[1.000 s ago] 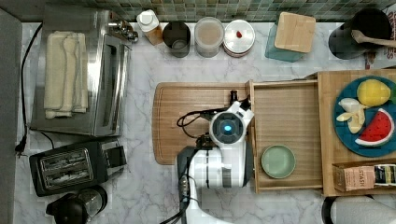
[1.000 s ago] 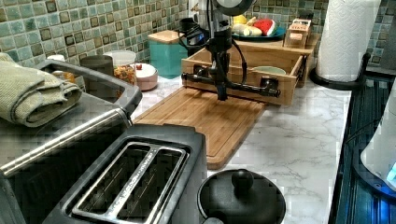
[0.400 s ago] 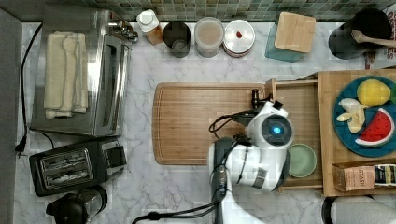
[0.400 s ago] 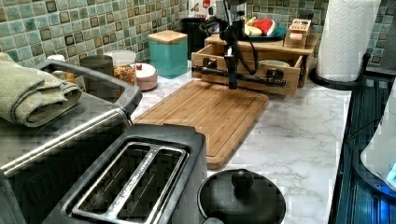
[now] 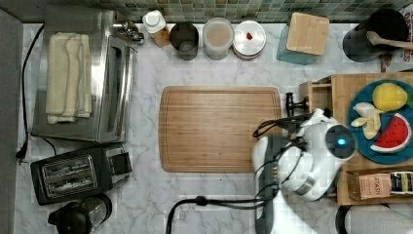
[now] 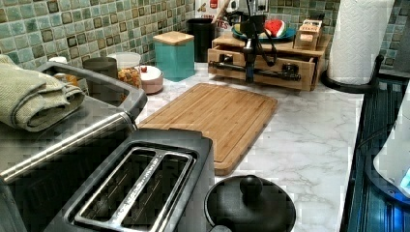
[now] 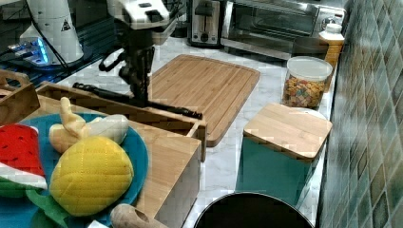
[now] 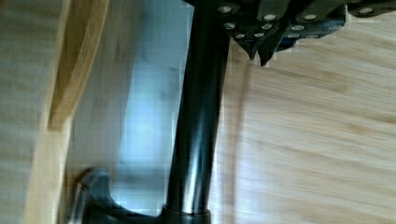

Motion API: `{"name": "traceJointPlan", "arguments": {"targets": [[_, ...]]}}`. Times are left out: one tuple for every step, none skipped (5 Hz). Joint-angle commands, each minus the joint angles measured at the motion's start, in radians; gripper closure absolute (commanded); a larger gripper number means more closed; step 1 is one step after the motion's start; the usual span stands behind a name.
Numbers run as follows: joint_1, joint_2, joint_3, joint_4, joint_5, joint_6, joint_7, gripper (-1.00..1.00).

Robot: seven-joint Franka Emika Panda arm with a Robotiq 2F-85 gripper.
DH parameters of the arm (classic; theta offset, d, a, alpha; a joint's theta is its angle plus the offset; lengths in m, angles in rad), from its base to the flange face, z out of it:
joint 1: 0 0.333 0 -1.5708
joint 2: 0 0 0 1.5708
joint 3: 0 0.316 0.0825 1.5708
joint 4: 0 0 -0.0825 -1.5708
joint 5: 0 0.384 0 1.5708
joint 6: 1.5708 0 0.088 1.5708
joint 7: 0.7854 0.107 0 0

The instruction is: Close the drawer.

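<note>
The drawer (image 7: 119, 113) is a light-bamboo tray in a wooden box, with its front panel (image 6: 263, 76) standing only slightly out from the box. A long black bar handle (image 6: 278, 74) runs across that panel and also appears as the handle (image 8: 196, 121) in the wrist view. My gripper (image 6: 249, 72) comes down from above at the middle of the bar. Its fingers (image 8: 254, 49) are shut, with the tips lying against the side of the bar rather than around it. In the top view my arm (image 5: 311, 161) covers most of the drawer (image 5: 308, 91); one handle post (image 5: 291, 103) shows.
A wooden cutting board (image 5: 221, 129) lies just in front of the drawer. A blue plate (image 5: 358, 139) with toy fruit sits on the box. A teal canister (image 5: 304, 39), jars, a toaster oven (image 5: 83, 83), a toaster (image 5: 73, 170) and a paper towel roll (image 6: 360, 41) ring the counter.
My arm has moved to the top view's right, pushing the drawer most of the way into its box. The green bowl in the drawer is now covered.
</note>
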Motion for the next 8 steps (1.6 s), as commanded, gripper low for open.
{"name": "traceJointPlan", "arguments": {"targets": [[-0.121,0.102,-0.125,0.341,-0.029,0.034,-0.066,1.0],[-0.091,0.026,-0.142,0.27,-0.115,0.063,0.027,1.0],[-0.087,0.027,-0.147,0.271,-0.113,0.062,0.026,1.0],[-0.099,0.026,-0.134,0.27,-0.118,0.063,0.029,1.0],[-0.1,0.026,-0.133,0.27,-0.118,0.063,0.029,1.0],[-0.099,0.026,-0.133,0.27,-0.118,0.062,0.029,1.0],[-0.096,0.026,-0.137,0.27,-0.117,0.063,0.028,1.0],[-0.094,0.026,-0.139,0.27,-0.116,0.062,0.028,1.0]]}}
